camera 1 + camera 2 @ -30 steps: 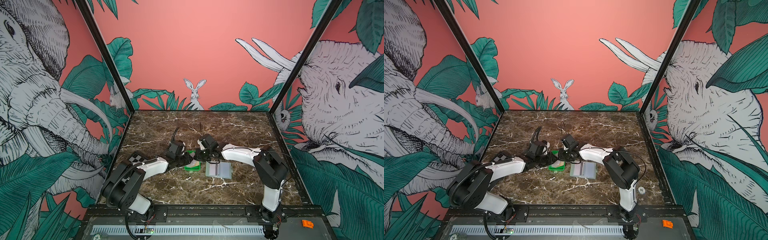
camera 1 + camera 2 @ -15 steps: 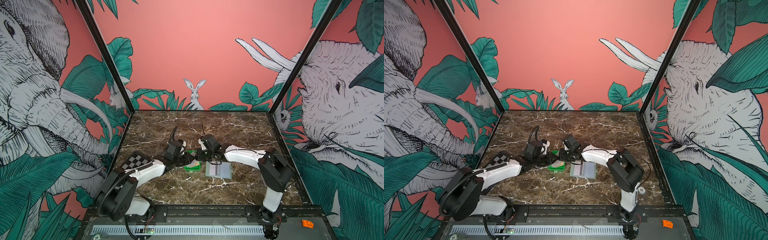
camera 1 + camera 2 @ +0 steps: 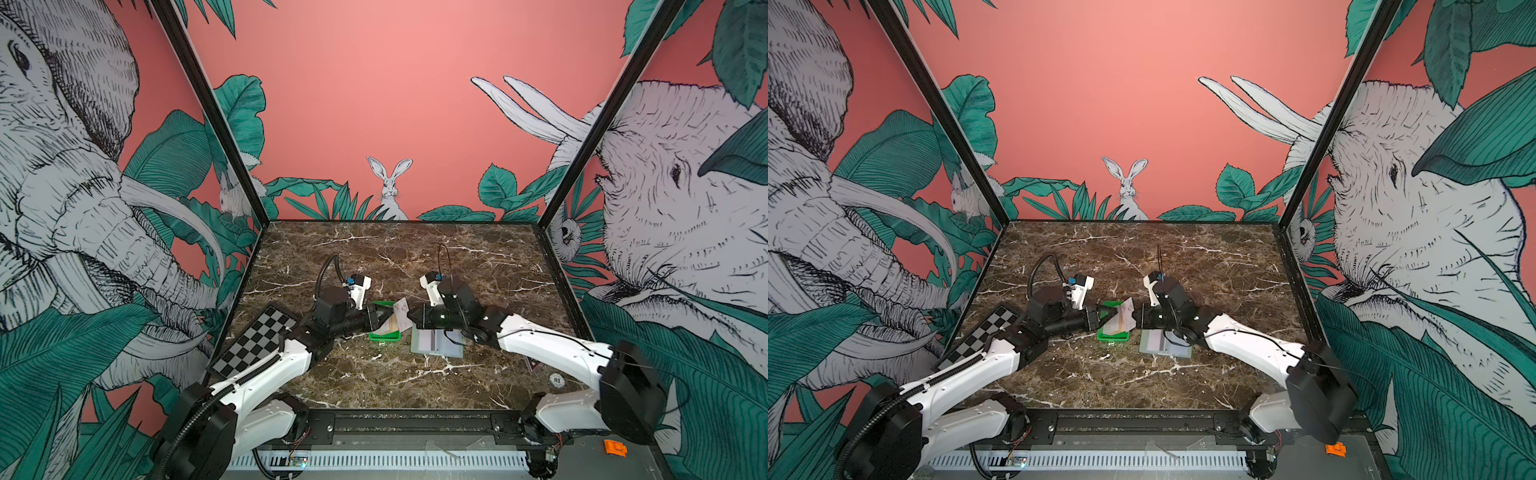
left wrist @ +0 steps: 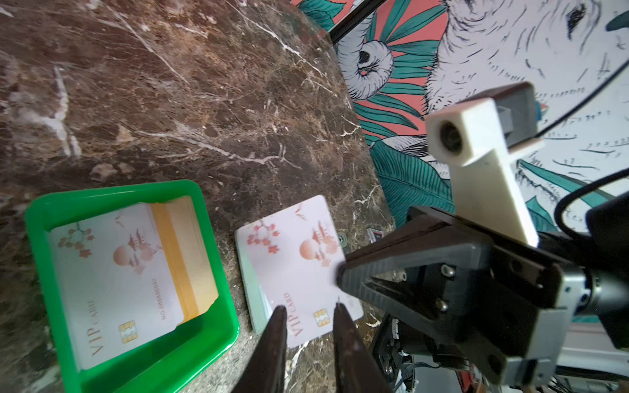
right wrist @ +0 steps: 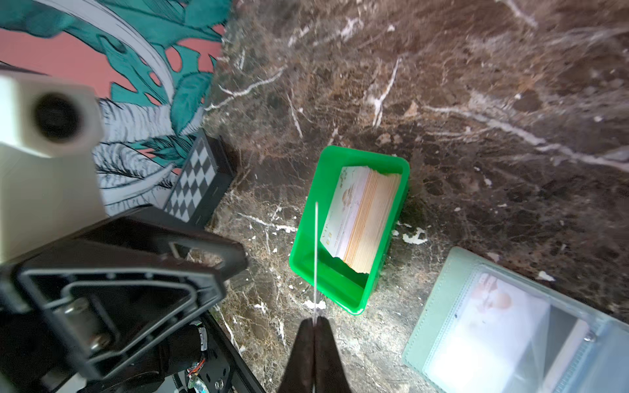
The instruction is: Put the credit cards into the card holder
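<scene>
Credit cards [image 5: 360,217] lie stacked in a green tray [image 3: 384,337] near the middle of the marble table [image 3: 374,257], pale faces up and tan-orange edges fanned along one side. One loose card [image 3: 402,312] is off the table, standing almost on edge above the tray's right rim, between the two arms.

The right gripper [image 5: 316,321] reaches in from the right with its fingers pressed together on that card's right edge. In the right wrist view the card shows only as a thin line running straight out from between the closed tips.

The left gripper [image 4: 308,309] points in from the left with its fingers [image 4: 277,333] parted and a clear gap between them. In the left wrist view the card's printed face lies beyond the tips, and part of its edge with the chip shows in the gap. I cannot tell whether either tip touches it.

The card holder [image 5: 439,306] lies open and flat on the table just right of the tray and slightly nearer, below the right arm, clear sleeves up. A pale card face shows through one sleeve. A checkerboard [image 3: 253,340] rests at the table's left edge.
</scene>
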`<action>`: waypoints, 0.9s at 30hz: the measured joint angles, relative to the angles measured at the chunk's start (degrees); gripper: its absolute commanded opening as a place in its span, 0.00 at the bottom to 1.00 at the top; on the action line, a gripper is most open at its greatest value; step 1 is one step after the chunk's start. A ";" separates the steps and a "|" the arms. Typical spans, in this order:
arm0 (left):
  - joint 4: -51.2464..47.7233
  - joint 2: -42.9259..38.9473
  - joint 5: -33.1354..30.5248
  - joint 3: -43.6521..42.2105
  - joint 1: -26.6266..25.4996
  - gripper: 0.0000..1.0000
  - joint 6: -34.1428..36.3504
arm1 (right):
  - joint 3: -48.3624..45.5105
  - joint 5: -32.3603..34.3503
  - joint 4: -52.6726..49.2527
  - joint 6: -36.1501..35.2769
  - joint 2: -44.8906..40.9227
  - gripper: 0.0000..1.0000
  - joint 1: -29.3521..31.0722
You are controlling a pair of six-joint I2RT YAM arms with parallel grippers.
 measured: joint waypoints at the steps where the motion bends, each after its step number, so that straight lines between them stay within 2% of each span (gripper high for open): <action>1: 1.66 0.17 0.70 -0.72 -0.07 0.28 -0.83 | -1.44 0.26 0.46 -0.22 -2.14 0.00 -0.07; 16: 24.98 5.29 7.52 -2.97 -6.32 0.31 -10.69 | -12.68 2.97 2.97 1.14 -24.09 0.00 -0.31; 22: 29.77 5.77 10.62 -2.97 -6.32 0.32 -13.53 | -14.82 2.12 4.24 4.59 -29.62 0.00 -0.31; 27: 33.59 7.48 12.63 -2.97 -6.32 0.32 -15.61 | -14.88 -0.11 6.75 7.02 -30.69 0.00 -0.48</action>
